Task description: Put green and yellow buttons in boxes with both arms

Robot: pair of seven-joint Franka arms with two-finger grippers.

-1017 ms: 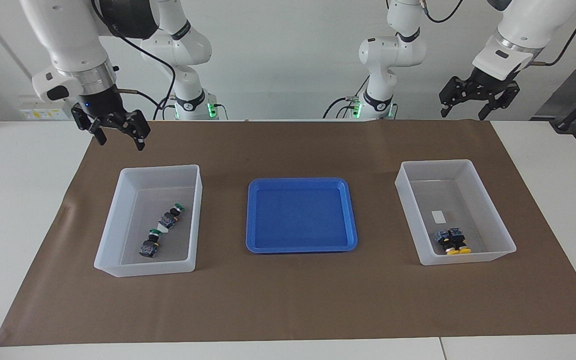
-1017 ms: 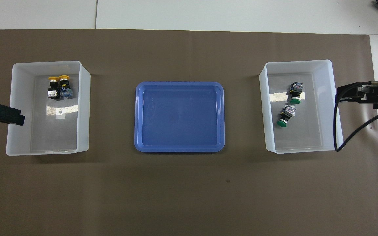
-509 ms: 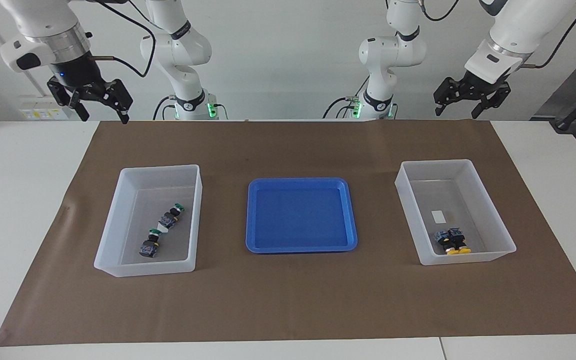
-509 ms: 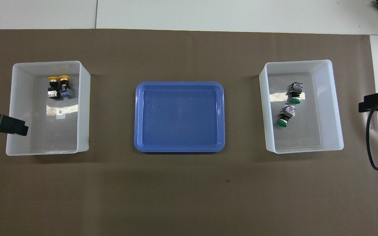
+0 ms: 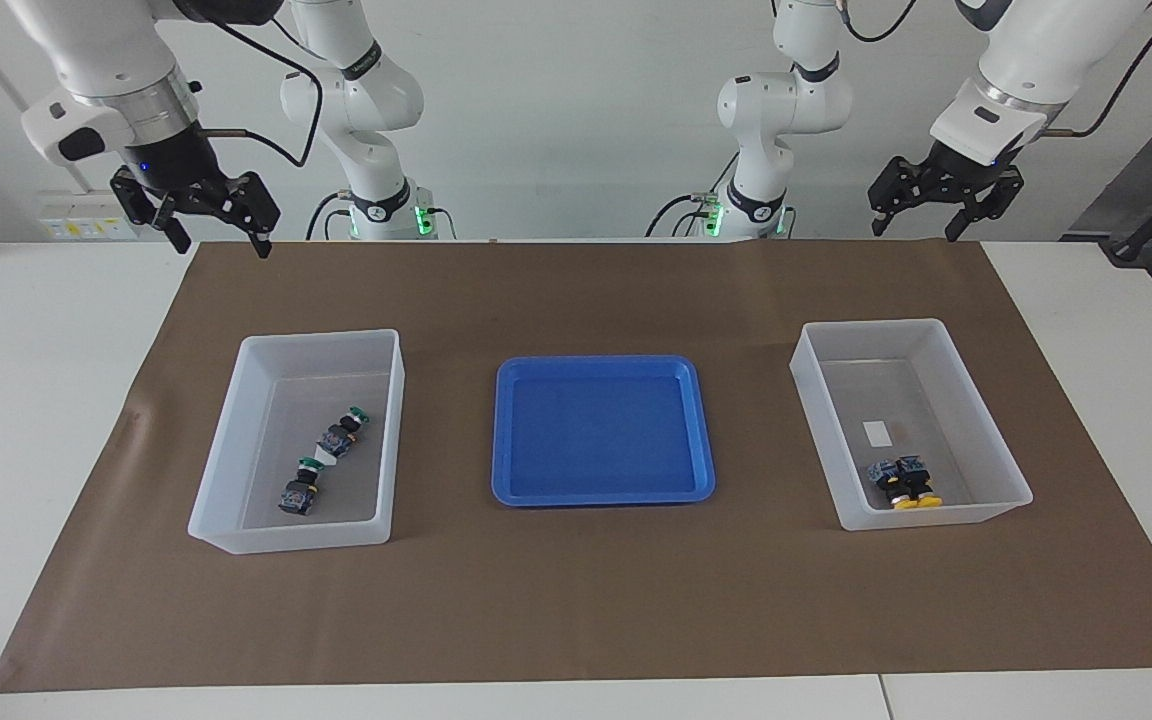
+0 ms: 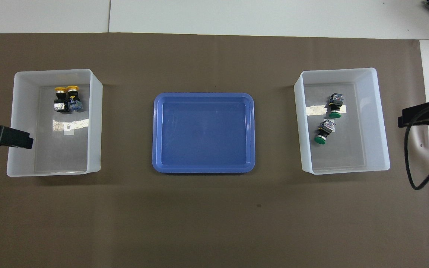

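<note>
Two green buttons [image 5: 344, 432] [image 5: 301, 487] lie in the box [image 5: 321, 338] at the right arm's end; they also show in the overhead view [image 6: 335, 106] [image 6: 324, 133]. Two yellow buttons [image 5: 904, 485] lie side by side in the box [image 5: 876, 325] at the left arm's end, also in the overhead view [image 6: 67, 99]. My right gripper [image 5: 220, 240] is open and empty, raised over the mat's side edge, beside the box with the green buttons. My left gripper [image 5: 921, 225] is open and empty, raised over the outer side of the box with the yellow buttons.
A shallow blue tray [image 5: 596, 362] with nothing in it sits on the brown mat [image 5: 576, 600] between the two boxes. A black cable [image 6: 408, 156] hangs from the right arm beside the box with the green buttons.
My right gripper rose from near its box toward the robots' end, then came slightly back down. My left gripper shifted a little. The buttons have not moved.
</note>
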